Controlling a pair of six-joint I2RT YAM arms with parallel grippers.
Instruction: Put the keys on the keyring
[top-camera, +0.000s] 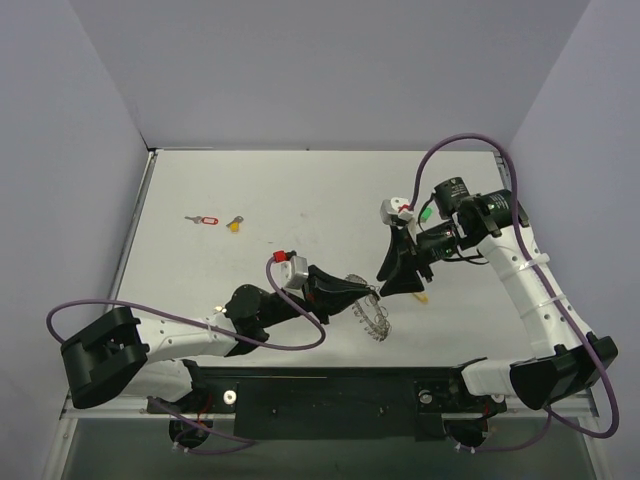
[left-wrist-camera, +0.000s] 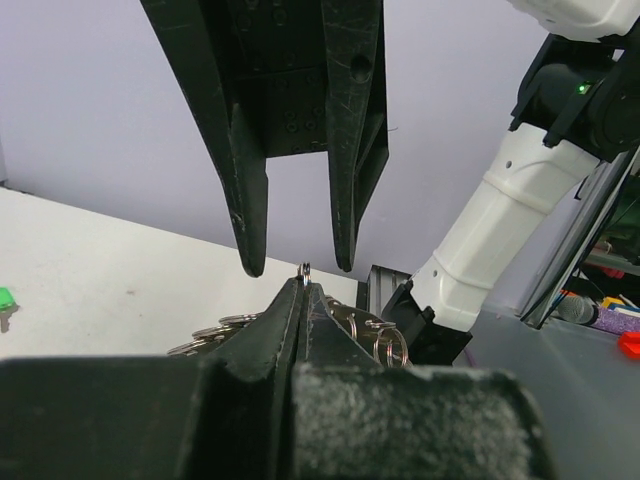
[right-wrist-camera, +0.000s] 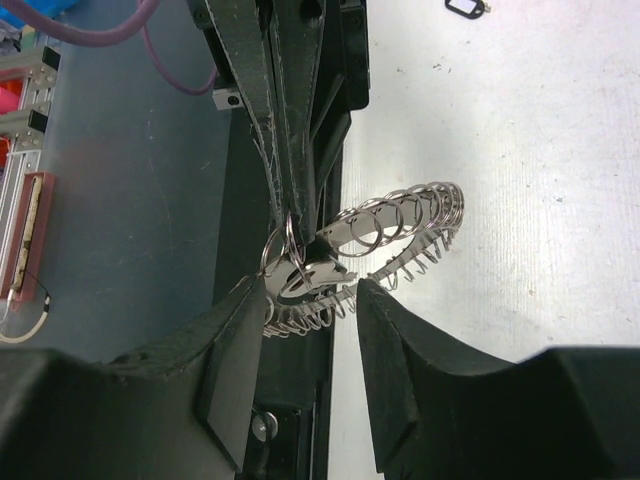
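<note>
**Keyring held, right gripper free: you are in the threading step.**

Well above the table (top-camera: 200, 290), your left gripper (top-camera: 362, 296) is clamped tight on one edge of the keyring (right-wrist-camera: 420, 205), which is held up near the table's front edge. Your right gripper (right-wrist-camera: 312, 295) stands about half-open astride that same spot and grips nothing. A flat silvery blade (right-wrist-camera: 325, 268) lies against the coil there, and I cannot tell whether it is fully threaded. The red key (top-camera: 205, 220) and yellow key (top-camera: 235, 224) lie loose at the far left, well apart from the ring. Next, I judge, you should keep the right fingers at the ring and close them there.
</note>
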